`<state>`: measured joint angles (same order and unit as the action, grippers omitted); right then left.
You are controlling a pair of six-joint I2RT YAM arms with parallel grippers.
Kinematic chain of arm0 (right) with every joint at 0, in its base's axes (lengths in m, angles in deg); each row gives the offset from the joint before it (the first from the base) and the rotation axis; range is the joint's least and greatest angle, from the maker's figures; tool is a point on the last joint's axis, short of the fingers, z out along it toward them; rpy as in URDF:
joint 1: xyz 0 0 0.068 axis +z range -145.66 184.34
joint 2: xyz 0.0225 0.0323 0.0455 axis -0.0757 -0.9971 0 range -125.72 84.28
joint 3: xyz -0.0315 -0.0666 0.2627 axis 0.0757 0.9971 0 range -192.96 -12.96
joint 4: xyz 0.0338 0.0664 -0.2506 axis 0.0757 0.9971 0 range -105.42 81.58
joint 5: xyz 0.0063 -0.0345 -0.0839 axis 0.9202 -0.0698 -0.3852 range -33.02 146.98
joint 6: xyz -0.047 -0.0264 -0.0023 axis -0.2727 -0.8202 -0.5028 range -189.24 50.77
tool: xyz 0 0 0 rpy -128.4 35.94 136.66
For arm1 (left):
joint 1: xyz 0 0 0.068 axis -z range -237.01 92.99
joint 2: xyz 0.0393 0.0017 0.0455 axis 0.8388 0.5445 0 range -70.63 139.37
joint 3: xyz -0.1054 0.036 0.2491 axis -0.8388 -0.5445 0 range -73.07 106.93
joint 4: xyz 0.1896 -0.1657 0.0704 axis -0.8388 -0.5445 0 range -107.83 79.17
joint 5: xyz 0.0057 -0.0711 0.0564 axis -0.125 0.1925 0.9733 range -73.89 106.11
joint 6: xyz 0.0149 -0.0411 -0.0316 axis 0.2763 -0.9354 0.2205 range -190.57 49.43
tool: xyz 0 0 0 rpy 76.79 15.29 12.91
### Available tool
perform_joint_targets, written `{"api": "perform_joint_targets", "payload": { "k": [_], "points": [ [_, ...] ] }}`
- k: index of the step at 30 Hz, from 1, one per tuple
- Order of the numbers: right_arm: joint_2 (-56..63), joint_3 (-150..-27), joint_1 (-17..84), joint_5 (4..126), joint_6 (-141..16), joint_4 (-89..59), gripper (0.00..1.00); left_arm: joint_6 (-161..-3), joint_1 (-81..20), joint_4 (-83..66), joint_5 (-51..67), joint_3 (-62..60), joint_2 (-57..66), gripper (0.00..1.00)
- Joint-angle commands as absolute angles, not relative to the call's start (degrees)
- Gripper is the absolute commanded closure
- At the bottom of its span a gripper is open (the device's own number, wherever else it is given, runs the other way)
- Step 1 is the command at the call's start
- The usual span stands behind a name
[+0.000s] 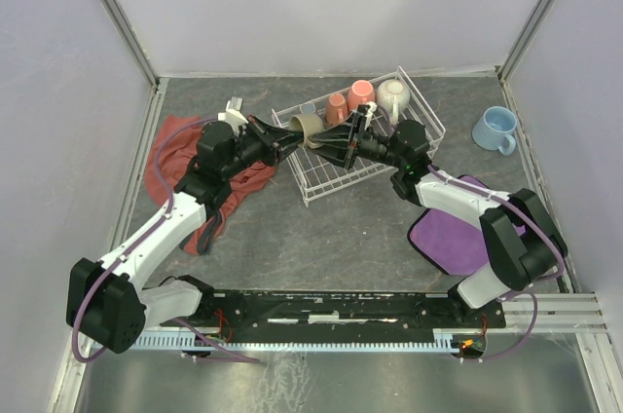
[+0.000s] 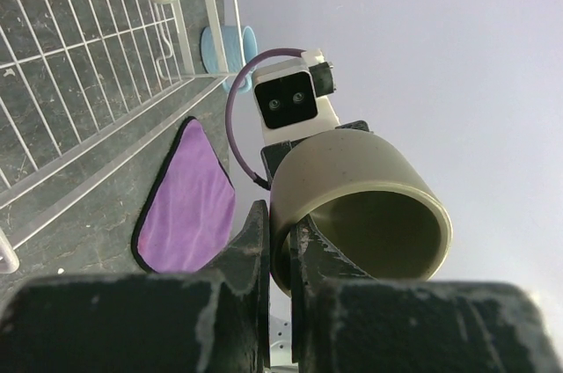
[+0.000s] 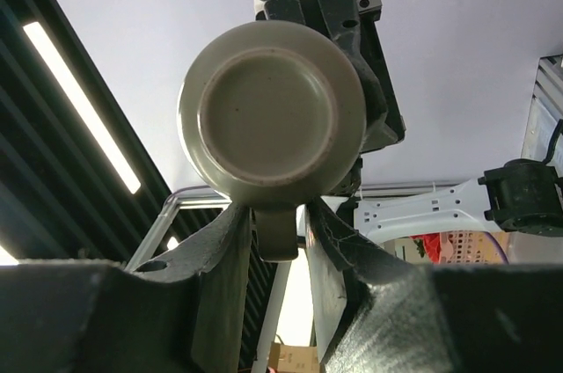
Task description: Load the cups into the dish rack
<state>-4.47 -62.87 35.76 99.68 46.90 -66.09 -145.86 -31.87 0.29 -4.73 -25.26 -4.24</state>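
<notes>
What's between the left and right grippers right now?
The small olive-green ceramic mug: the left gripper pinches its rim wall and the right gripper closes on its handle. The top view shows it; both wrist views confirm.

A crumpled red cloth (image 1: 175, 155) lies on the left of the dark grey, stone-patterned table (image 1: 341, 238). A flat purple cloth (image 1: 450, 238) with dark edging lies on the right. Pale lavender walls (image 1: 321, 4) enclose the table on three sides.
</notes>
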Motion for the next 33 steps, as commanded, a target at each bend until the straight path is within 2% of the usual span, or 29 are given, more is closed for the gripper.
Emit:
{"api": "perform_joint_targets", "payload": {
  "k": [1, 3, 5, 11, 13, 16, 20, 25, 30, 33],
  "points": [
    [-4.7, -66.3, 36.1, 96.7, 48.2, -72.0, 0.62, -147.6, -30.9, 4.4, -7.5, -25.6, -4.8, 0.97],
    [-4.9, -66.5, 36.1, 96.9, 48.1, -71.8, 0.62, -147.7, -31.0, 4.5, -7.4, -25.8, -4.9, 0.97],
    [-5.0, -66.5, 36.1, 97.0, 48.1, -71.7, 0.67, -147.9, -31.0, 4.6, -7.3, -25.9, -5.1, 0.97],
    [-4.6, -66.3, 36.1, 97.5, 46.5, -69.9, 0.98, -147.5, -31.0, 3.9, -6.5, -25.3, -5.5, 0.97],
    [-4.0, -67.1, 36.0, 98.6, 42.6, -66.0, 0.99, -146.1, -31.1, 0.8, -5.6, -24.1, -5.8, 0.86],
    [-2.4, -71.3, 35.5, 101.2, 31.1, -51.6, 1.0, -141.3, -31.6, -6.7, -3.2, -21.1, -6.8, 0.59],
    [-1.6, -80.4, 34.8, 101.8, 10.2, -24.8, 0.99, -134.3, -32.8, -20.9, 2.1, -16.6, -8.5, 0.41],
    [-4.2, -90.9, 34.2, 98.4, -10.7, -2.1, 0.99, -132.6, -36.2, -31.5, 6.9, -16.6, -11.9, 0.37],
    [-9.8, -102.5, 34.3, 92.5, -32.8, 19.4, 0.99, -132.7, -39.3, -32.4, 5.2, -19.5, -14.4, 0.36],
    [-12.2, -106.5, 34.3, 87.6, -43.6, 27.5, 0.99, -132.2, -40.0, -32.5, 4.4, -19.9, -14.7, 0.36]
  ]
}}
